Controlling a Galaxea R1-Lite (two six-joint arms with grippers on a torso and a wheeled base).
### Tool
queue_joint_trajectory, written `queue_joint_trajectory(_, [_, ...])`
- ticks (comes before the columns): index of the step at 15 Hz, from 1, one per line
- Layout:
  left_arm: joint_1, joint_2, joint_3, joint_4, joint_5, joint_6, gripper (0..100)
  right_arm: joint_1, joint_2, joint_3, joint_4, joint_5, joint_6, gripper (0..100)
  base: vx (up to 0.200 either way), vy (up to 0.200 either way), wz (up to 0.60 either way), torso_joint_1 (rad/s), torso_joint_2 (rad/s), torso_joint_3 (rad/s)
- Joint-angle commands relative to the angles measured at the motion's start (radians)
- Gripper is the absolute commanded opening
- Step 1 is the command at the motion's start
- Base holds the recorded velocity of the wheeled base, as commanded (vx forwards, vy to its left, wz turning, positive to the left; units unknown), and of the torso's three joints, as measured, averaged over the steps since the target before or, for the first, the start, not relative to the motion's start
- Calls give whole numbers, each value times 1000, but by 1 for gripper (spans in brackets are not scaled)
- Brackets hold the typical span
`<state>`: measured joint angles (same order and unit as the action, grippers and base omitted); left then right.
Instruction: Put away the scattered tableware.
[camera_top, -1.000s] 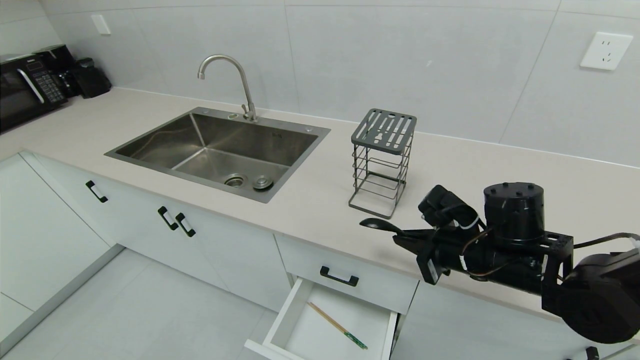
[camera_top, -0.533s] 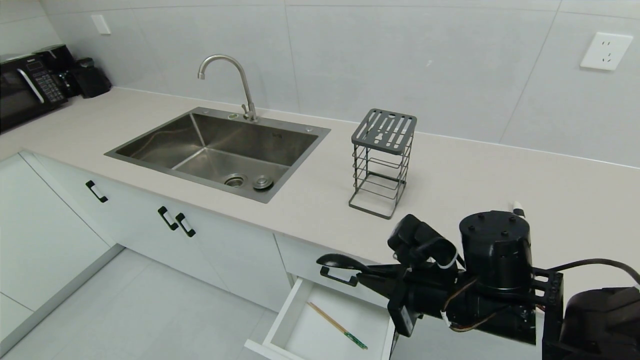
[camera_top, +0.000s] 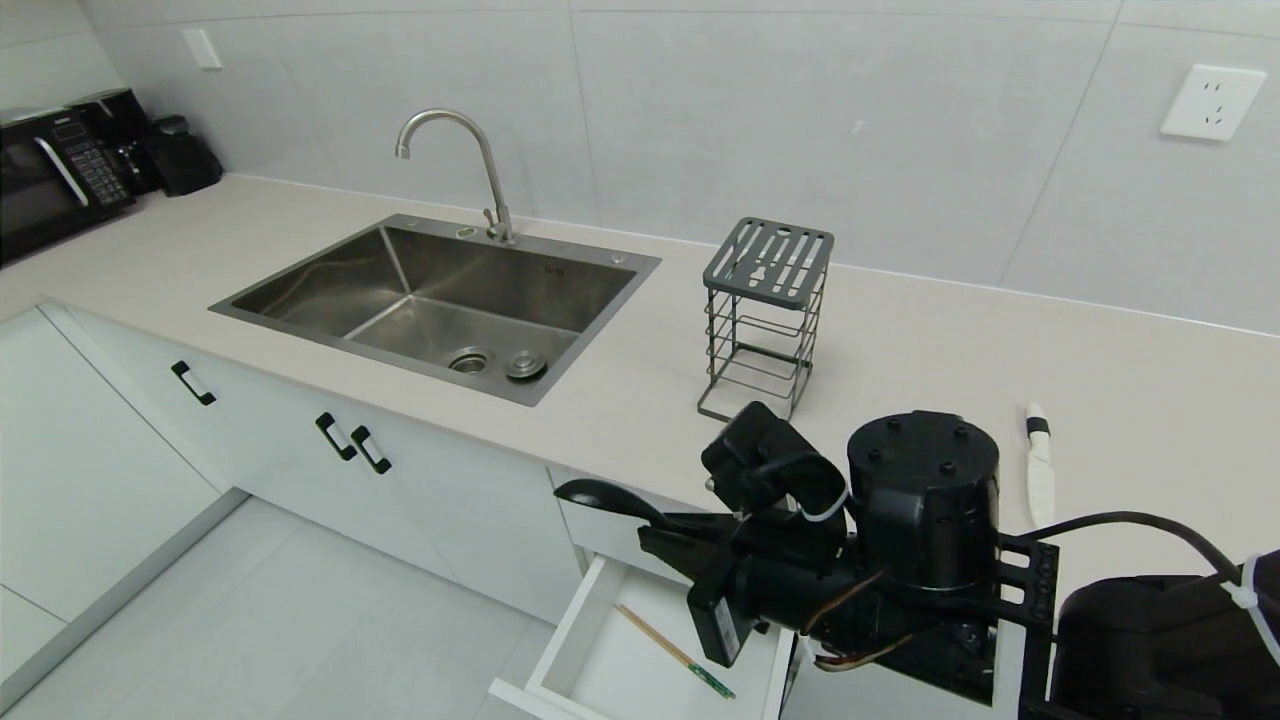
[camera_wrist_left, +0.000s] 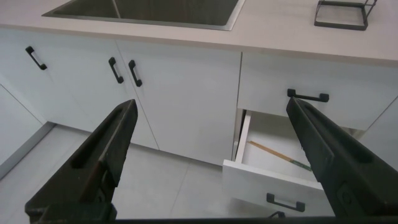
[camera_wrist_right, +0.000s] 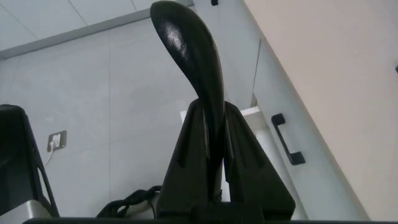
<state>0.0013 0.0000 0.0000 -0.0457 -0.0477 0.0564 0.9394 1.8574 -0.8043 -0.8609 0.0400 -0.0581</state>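
A black spoon (camera_top: 607, 495) is clamped in my right gripper (camera_top: 672, 535), which is shut on its handle and hangs past the counter's front edge, above the open white drawer (camera_top: 620, 665). The right wrist view has the spoon (camera_wrist_right: 189, 56) standing up out of the shut gripper (camera_wrist_right: 211, 124). A pair of chopsticks (camera_top: 675, 652) lies in the drawer. A white knife (camera_top: 1040, 465) lies on the counter at the right. My left gripper (camera_wrist_left: 210, 112) is open with nothing between its fingers, looking down at the drawer (camera_wrist_left: 261, 165) and the chopsticks (camera_wrist_left: 280, 155).
A dark wire rack (camera_top: 765, 325) stands on the counter behind my right arm. The steel sink (camera_top: 440, 300) with its tap lies to the left. Shut cabinet doors with black handles (camera_top: 345, 440) run below the counter. A microwave (camera_top: 55, 180) stands far left.
My right arm has carried the spoon left and forward, from over the counter beside the rack to past the front edge above the open drawer. The white knife has come into sight behind it.
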Motion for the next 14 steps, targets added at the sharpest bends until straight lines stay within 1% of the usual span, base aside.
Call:
queue_joint_trajectory(1, [0,0,0,0,0,0,100,7,14,-43,2,0,-6,0,0,0,0,0,0,0])
queue_joint_trajectory(5, [0,0,0,0,0,0,100,7,20,-36,0,1,-40,0,0,0,0,0,0,0])
queue_joint_trajectory(6, [0,0,0,0,0,0,100,7,26,-16,3,1,-86,0,0,0,0,0,0,0])
queue_joint_trajectory(8, [0,0,0,0,0,0,100,7,25,27,2,4,-135,0,0,0,0,0,0,0])
queue_joint_trajectory(14, [0,0,0,0,0,0,100,7,23,45,0,3,-143,0,0,0,0,0,0,0])
